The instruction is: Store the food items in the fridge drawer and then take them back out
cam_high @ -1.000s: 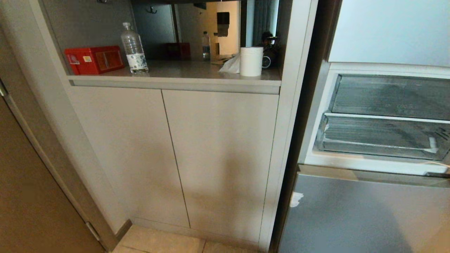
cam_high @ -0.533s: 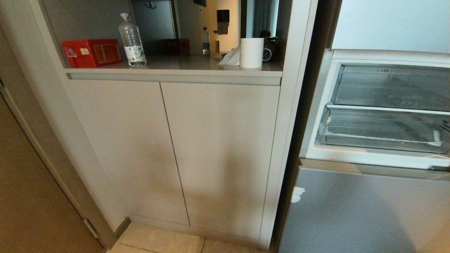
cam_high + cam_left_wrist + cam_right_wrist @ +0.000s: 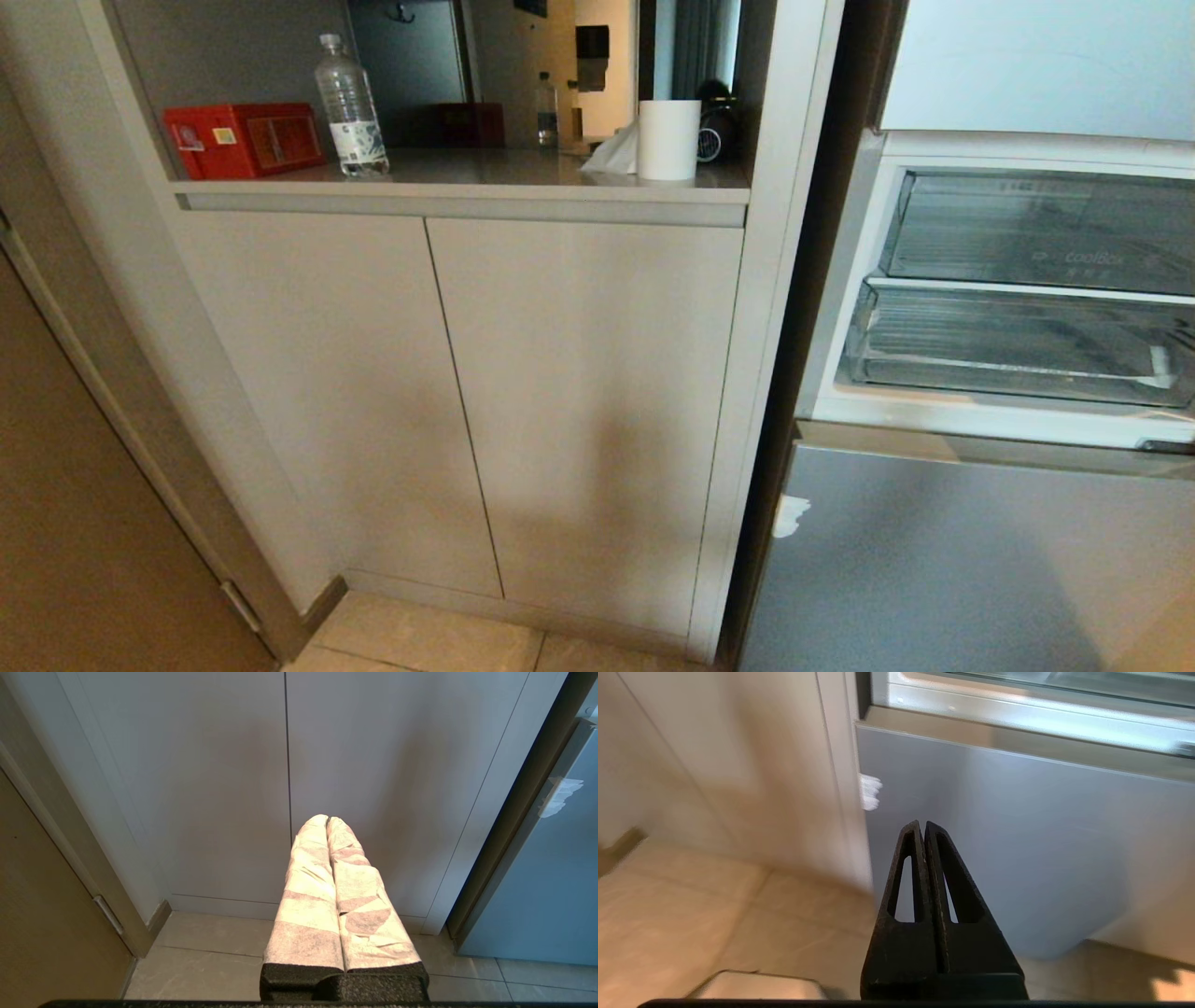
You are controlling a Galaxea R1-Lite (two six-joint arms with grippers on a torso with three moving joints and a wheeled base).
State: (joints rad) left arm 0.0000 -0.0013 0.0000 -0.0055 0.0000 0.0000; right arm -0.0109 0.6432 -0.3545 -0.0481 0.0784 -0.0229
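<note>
I face a grey cabinet [image 3: 448, 392] with the open fridge [image 3: 840, 280] to my right, so the clear drawers are within reach before any food is handled. Two drawers sit stacked inside; the upper drawer [image 3: 1046, 233] reads "CoolBox" on its front. The lower drawer [image 3: 1018, 350] under it is likely the one I want, though its lettering is too faint to read, and it lies bare, ribbed floor showing. No food shows in any view, so I judge the storing not yet begun.

On the counter [image 3: 467, 191] stand a red box [image 3: 245, 140], a water bottle [image 3: 350, 107] whose label I cannot read, and a white roll [image 3: 668, 138].

My right gripper [image 3: 923, 826] is pinched together, empty, aimed at the grey fridge door [image 3: 1017, 849] below the drawers. My left gripper [image 3: 327, 820], its fingers wrapped in white tape, is pressed together too, holding nothing, low before the cabinet.
</note>
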